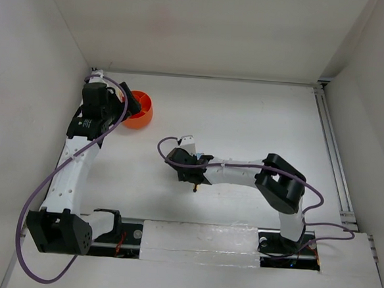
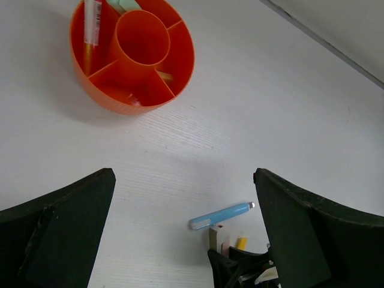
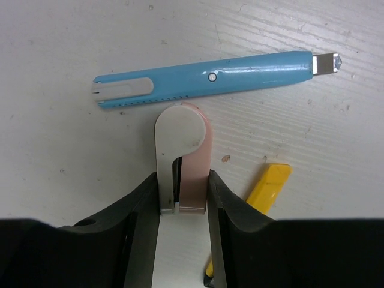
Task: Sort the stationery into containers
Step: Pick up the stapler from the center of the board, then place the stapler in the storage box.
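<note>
Right tool (image 3: pixel 183 191) clamps white-pink stapler (image 3: pixel 180 135), blue utility knife just beyond; left tool (image 2: pixel 186 225) gapes empty

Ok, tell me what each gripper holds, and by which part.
Right gripper pinches the white-pink stapler by its square end, rounded end sticking out. Left gripper is open, holding nothing.

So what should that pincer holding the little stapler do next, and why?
Probably lift straight up. The right pincer looks closed on the white-pink stapler, with the blue utility knife and a yellow piece lying close beside it; rising first should avoid nudging them before heading to the orange tub.
</note>
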Robot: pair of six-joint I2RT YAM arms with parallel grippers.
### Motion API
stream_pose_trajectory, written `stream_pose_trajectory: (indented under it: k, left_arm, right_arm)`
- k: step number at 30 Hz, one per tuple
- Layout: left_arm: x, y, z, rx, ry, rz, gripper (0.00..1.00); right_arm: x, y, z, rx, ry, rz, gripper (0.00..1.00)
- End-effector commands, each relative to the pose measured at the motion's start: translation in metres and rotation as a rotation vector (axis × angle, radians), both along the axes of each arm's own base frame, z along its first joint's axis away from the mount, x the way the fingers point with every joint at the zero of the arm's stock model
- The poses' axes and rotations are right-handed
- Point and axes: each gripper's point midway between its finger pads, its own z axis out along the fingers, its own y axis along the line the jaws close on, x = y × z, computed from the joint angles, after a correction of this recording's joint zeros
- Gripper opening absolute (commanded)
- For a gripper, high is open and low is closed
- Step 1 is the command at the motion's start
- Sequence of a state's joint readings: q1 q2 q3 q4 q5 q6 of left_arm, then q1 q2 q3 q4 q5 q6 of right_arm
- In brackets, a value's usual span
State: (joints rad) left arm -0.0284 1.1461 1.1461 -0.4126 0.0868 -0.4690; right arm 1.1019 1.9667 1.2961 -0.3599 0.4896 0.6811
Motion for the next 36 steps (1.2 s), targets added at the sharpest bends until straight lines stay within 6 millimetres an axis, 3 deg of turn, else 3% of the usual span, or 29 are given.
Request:
stream_pose_trajectory:
  k: [1,4,7,9,10,14,16,18,21,26,32,36]
  left_arm:
    - [-0.003,-0.018,0.013,-0.051,-0.056,-0.093,1.00]
    - [-0.005,-0.034,0.012,-0.099,-0.067,-0.178,1.00]
    - [-0.016,-0.065,0.010,-0.214,-0.066,-0.338,1.00]
    - [-0.024,-0.083,-0.004,-0.286,-0.033,-0.435,1.00]
    - [-0.027,-0.088,-0.005,-0.316,-0.031,-0.459,1.00]
    - [-0.034,-0.109,-0.018,-0.412,-0.009,-0.565,1.00]
    - [-0.037,-0.119,-0.019,-0.421,-0.007,-0.592,1.00]
    - [-0.035,-0.119,-0.016,-0.429,-0.018,-0.589,1.00]
    - [-0.036,-0.119,-0.019,-0.428,-0.007,-0.579,1.00]
    - [-0.037,-0.118,-0.021,-0.423,0.001,-0.581,1.00]
    - [-0.037,-0.118,-0.021,-0.423,0.001,-0.581,0.96]
    - [-0.041,-0.123,-0.014,-0.448,-0.010,-0.621,0.88]
  right_arm:
    - [0.014,0.005,0.032,0.087,-0.080,0.034,0.00]
    - [0.030,0.000,0.051,0.112,-0.146,0.073,0.00]
    - [0.043,0.011,0.079,0.147,-0.235,0.214,0.00]
    - [0.051,0.024,0.106,0.195,-0.329,0.310,0.00]
    - [0.043,0.033,0.104,0.226,-0.319,0.381,0.00]
    - [0.047,0.048,0.145,0.366,-0.418,0.488,0.00]
    - [0.045,0.055,0.155,0.389,-0.441,0.529,0.00]
    - [0.044,0.058,0.160,0.401,-0.446,0.538,0.00]
    - [0.048,0.061,0.187,0.452,-0.494,0.543,0.00]
    - [0.047,0.062,0.216,0.506,-0.554,0.548,0.00]
    - [0.050,0.055,0.235,0.542,-0.611,0.527,0.00]
    - [0.049,0.057,0.243,0.558,-0.624,0.534,0.00]
